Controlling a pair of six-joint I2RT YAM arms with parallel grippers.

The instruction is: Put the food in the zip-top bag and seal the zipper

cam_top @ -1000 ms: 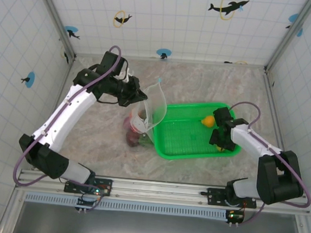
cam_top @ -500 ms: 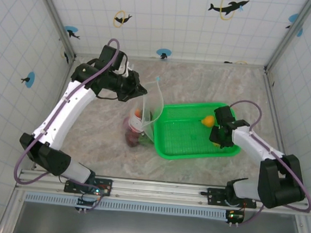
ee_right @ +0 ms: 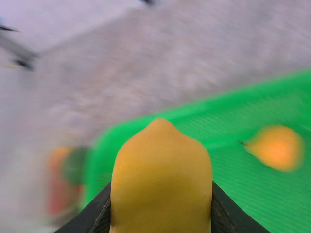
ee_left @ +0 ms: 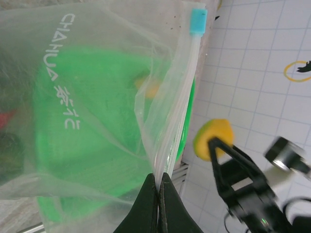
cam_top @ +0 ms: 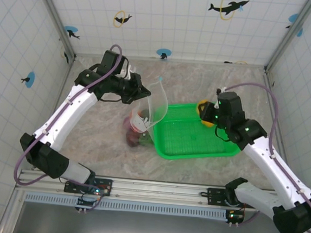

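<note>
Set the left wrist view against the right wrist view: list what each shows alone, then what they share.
Left wrist: the left gripper pinching the bag by its zipper strip, the blue end piece, printed lettering. Right wrist: an orange fruit lying in the green basket, at most a yellowish smear in the other. Shared: the green basket, and the yellow fruit in the right gripper.

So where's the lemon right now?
Top view, right side: the lemon is gripped in the right end effector, over the basket's far edge, right of the bag.
</note>
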